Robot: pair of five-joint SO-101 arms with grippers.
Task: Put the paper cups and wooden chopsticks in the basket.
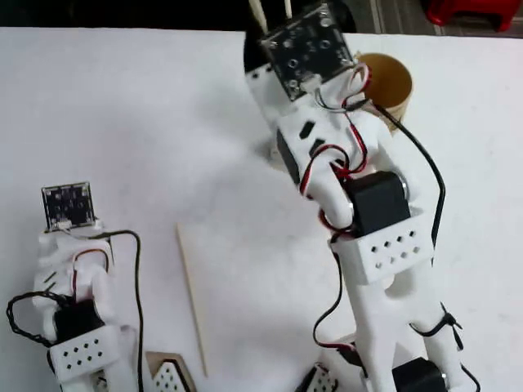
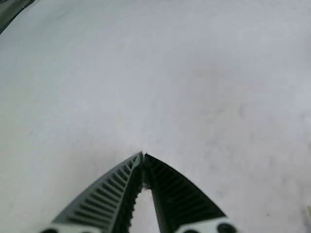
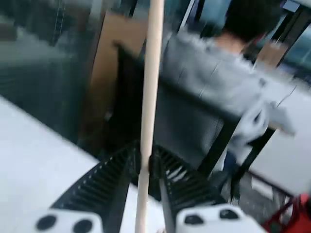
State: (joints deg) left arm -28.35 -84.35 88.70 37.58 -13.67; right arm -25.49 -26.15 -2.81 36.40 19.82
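My right gripper (image 3: 146,162) is shut on a wooden chopstick (image 3: 150,73), which stands nearly upright between the jaws. In the high view that arm stretches to the far edge of the table, and the chopstick (image 1: 258,15) pokes up past its wrist. A brown paper cup (image 1: 392,82) stands just right of that wrist, partly hidden by its cables. A second wooden chopstick (image 1: 190,298) lies flat on the white table (image 1: 147,122) between the two arms. My left gripper (image 2: 143,160) is shut with nothing in it, low over bare table at the near left.
The right arm's white body and red and black cables (image 1: 351,163) cross the middle right of the table. Beyond the table's far edge a dark chair (image 3: 194,126) stands in the room.
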